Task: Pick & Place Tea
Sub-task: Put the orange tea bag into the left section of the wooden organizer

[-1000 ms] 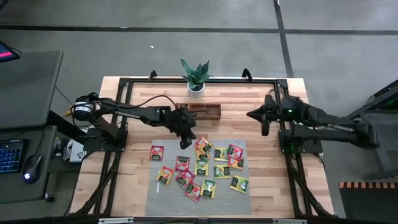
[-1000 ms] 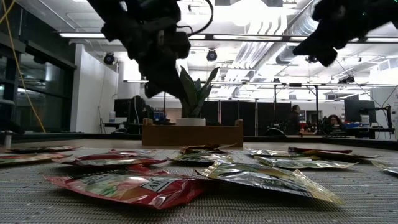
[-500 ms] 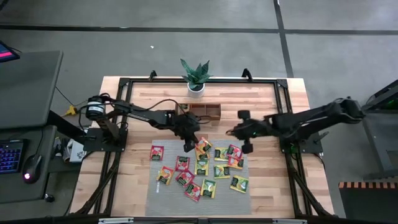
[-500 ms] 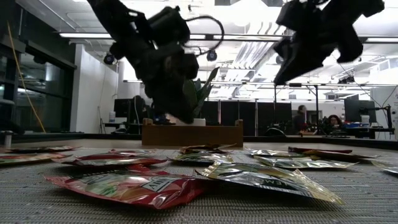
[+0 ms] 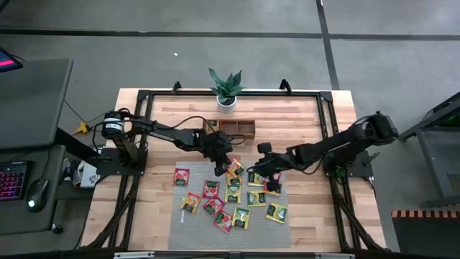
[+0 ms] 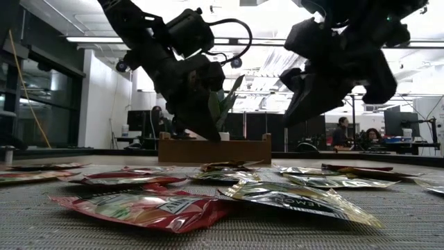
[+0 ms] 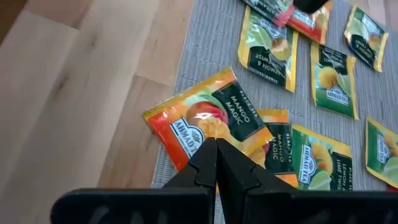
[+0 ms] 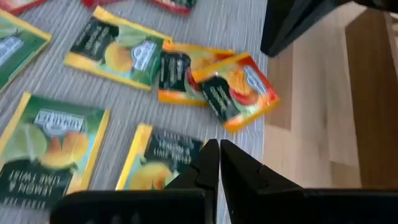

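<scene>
Both end effectors, left (image 5: 219, 167) and right (image 5: 257, 168), hover closed and empty over the tea sachets (image 5: 231, 193) on the grey mat (image 5: 188, 219)

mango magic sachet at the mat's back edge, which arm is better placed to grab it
Left. The left gripper hangs right over the mango magic sachet, fingers shut. The right gripper points at a yellow-green sachet beside it.

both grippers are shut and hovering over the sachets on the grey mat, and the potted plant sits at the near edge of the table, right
Not quite: the high view shows the potted plant at the far edge of the table, behind the wooden tray. The rest holds: the left gripper and right gripper are both shut, hovering over the sachets on the grey mat.
</scene>
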{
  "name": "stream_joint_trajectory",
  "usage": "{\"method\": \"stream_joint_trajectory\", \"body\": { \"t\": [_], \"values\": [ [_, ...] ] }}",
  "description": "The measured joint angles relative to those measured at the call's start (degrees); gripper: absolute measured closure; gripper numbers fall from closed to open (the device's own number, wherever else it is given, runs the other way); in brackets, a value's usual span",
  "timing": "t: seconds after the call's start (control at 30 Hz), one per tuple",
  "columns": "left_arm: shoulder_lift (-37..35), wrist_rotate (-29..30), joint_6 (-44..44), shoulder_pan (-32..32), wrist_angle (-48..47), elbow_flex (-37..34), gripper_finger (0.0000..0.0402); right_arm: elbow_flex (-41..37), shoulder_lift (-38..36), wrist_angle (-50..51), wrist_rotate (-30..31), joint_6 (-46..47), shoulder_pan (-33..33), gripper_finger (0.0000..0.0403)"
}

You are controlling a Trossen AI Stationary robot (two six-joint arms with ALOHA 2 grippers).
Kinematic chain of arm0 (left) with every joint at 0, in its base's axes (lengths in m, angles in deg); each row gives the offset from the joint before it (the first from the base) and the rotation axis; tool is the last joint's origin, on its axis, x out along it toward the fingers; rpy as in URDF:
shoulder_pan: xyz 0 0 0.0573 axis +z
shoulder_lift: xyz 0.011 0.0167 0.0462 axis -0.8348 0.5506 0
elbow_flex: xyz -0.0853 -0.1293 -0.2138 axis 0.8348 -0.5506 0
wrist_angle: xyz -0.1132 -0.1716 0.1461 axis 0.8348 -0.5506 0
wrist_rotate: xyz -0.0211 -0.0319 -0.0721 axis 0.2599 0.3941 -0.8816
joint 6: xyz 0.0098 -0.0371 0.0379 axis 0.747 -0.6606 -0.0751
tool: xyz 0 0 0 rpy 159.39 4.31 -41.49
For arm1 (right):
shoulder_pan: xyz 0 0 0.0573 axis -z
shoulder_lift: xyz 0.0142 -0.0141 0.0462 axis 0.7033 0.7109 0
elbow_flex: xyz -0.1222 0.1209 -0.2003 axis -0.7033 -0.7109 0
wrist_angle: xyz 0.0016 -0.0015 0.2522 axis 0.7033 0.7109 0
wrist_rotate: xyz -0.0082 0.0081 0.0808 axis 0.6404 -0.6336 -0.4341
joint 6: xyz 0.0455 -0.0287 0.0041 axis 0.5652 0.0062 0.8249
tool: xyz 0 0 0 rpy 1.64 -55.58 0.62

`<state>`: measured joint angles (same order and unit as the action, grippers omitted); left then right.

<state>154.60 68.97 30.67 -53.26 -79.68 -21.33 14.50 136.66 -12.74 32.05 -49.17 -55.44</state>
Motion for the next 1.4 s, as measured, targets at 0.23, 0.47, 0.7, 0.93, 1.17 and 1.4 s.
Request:
{"method": "stream_joint_trajectory", "body": {
  "t": [0.23,0.47,0.7,0.93,1.17,1.4],
  "values": [
    [3.3,0.3,-3.1,-0.8,1.6,-0.1,0.0401,0.0,1.2,-5.0,0.3,17.1,0.7,0.0391],
    [5.8,0.3,-4.6,-0.8,2.9,-0.1,0.0402,0.0,0.4,-7.8,-2.4,51.9,2.8,0.0391],
    [6.5,-0.3,-2.4,-0.7,3.5,0.1,0.0402,-0.3,0.8,-9.1,3.2,77.3,0.0,0.0374],
    [6.5,0.7,-1.7,-0.7,3.5,0.1,0.0402,-2.3,0.8,-8.0,13.8,95.1,-3.4,0.0298],
    [6.5,0.8,-0.5,-0.7,3.9,0.0,0.0402,-2.4,0.8,-8.4,13.6,97.7,-2.9,0.0237],
    [6.6,1.1,0.9,-0.7,5.2,-0.1,0.0402,-2.4,5.6,-10.5,10.8,102.8,-2.8,0.023]
  ]
}}
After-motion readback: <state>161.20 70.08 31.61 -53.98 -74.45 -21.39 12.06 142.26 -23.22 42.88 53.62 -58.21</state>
